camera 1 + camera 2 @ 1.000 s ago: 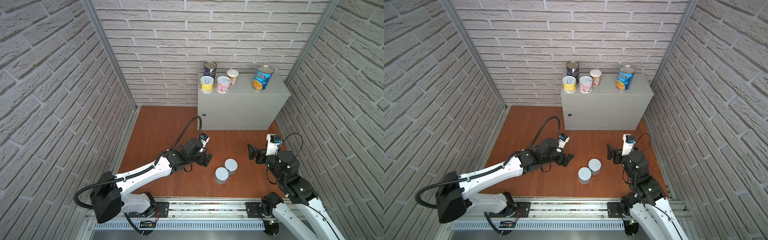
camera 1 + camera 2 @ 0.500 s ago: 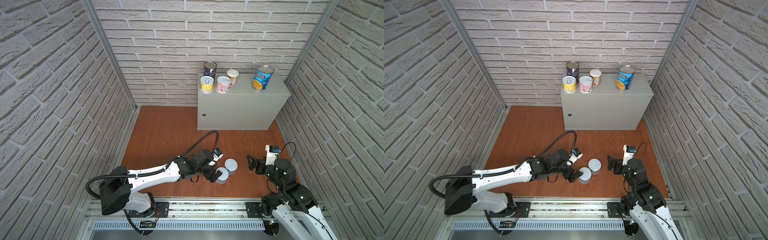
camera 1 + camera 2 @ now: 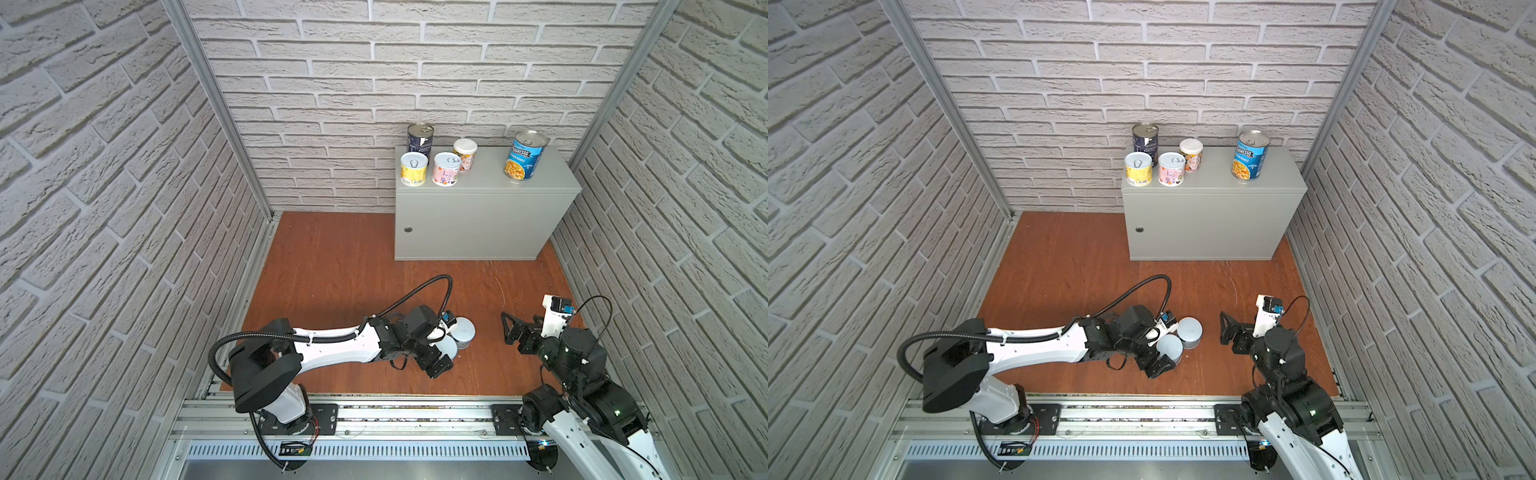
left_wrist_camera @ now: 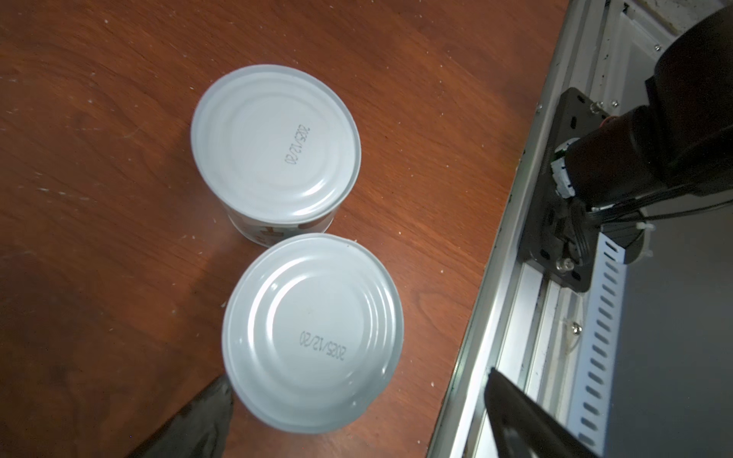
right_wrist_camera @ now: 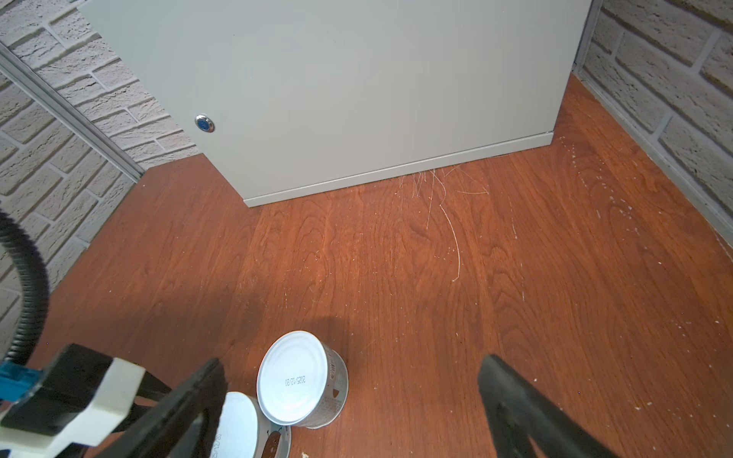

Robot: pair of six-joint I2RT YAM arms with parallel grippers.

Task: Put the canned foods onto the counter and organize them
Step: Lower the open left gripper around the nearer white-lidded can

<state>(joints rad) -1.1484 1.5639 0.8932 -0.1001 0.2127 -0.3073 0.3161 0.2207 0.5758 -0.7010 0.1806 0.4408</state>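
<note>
Date stamps, lost from above, showed in the left wrist view: one can (image 4: pixel 313 337) between the left gripper's (image 4: pixel 357 388) parted jaws, another can (image 4: pixel 275 142) beyond. The right gripper (image 3: pixel 505 328) gaped empty; five cans (image 3: pixel 446 168) stood on the counter (image 3: pixel 482 178) ahead.

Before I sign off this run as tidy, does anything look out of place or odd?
A short can and its twin stand side by side on the floor, not the counter, date-stamped plain ends up, likely inverted. No spill or dent shows.

- We read "2025/12/20" on the near can (image 4: pixel 313 337) by our left claw (image 4: pixel 355 390) and on the far can (image 4: pixel 275 142) beyond.
- "PROGRESSO" on the blue can (image 3: pixel 524 160), well away.
</note>
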